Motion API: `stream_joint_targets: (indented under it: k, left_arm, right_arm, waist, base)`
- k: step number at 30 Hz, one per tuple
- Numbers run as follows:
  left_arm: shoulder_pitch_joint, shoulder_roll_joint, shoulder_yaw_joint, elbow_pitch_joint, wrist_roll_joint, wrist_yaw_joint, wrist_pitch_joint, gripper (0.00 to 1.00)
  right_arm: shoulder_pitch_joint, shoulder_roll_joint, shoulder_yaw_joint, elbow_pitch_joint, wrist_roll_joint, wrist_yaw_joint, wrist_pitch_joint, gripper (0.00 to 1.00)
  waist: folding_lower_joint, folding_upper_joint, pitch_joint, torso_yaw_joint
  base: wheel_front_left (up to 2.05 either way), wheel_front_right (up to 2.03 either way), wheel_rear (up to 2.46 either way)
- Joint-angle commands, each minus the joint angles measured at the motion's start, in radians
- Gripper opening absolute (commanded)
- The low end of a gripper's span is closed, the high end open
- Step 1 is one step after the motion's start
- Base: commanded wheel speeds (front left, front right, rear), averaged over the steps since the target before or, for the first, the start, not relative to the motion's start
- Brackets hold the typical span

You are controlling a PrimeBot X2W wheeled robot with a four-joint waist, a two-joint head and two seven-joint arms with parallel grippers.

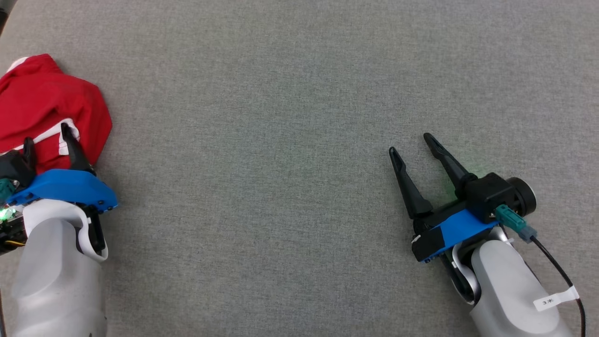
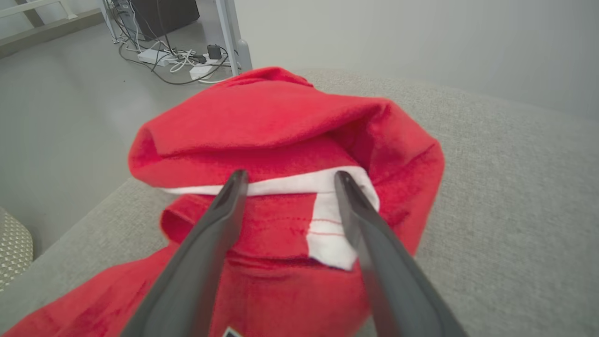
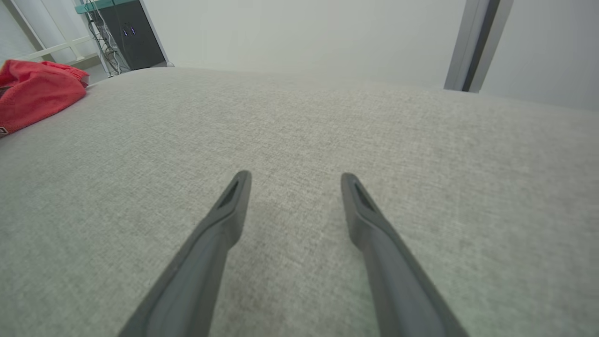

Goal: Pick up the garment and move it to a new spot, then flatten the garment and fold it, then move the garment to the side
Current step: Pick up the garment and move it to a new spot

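1. Step in hand: the first pick-up, and nothing is grasped yet. The garment (image 1: 47, 100) is a crumpled red heap at the upper left of the head view, lying on the grey fabric surface (image 1: 290, 140).
2. My left gripper (image 1: 47, 135) has its fingers spread wide and nothing pinched. It sits over the near edge of the heap. In the left wrist view my fingertips flank a white band (image 2: 290, 186) on the red cloth. I can't tell if the tips touch the fabric.
3. My right gripper (image 1: 410, 144) is also spread and empty. It is at the lower right of the head view, over bare surface and well apart from the garment.
4. Next move, my guess: lower the left fingers, close on a fold near the white band, lift, then carry toward the open middle of the surface. The heap is soft, so I may catch only one layer. It also lies close to the surface's edge and could slide off.
5. What each view adds:
   - Left wrist view: red stitching on the band, the folded-over top of the heap, and the floor past the edge with cables (image 2: 180, 61).
   - Head view: too far off for the stitching, but it shows how far apart my two arms are.
   - Right wrist view: the garment is small at upper left, with a dark cabinet (image 3: 126, 40) behind it.
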Motion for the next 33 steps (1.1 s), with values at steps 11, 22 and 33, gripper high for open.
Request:
stream_joint_targets:
  k: [11,22,33]
  left_arm:
    - [-0.071,0.006,0.003,0.294,-0.037,-0.034,0.039,0.00]
    - [-0.116,0.059,-0.035,0.111,0.010,-0.086,-0.002,0.00]
    - [-0.095,-0.002,-0.162,-0.187,0.084,-0.131,-0.002,0.00]
  right_arm:
    - [0.026,-0.015,-0.029,0.023,0.008,-0.001,0.003,1.00]
    - [0.059,0.030,-0.041,0.038,0.017,-0.001,0.002,1.00]
    - [0.102,0.065,-0.050,0.048,0.040,-0.001,0.002,1.00]
  waist:
    - [-0.0001,0.0000,-0.003,-0.019]
    - [-0.0001,0.0000,-0.106,-0.023]
    - [-0.0001,0.0000,-0.206,-0.137]
  base:
    - [0.00,0.00,0.00]
    - [0.00,0.00,0.00]
    - [0.00,0.00,0.00]
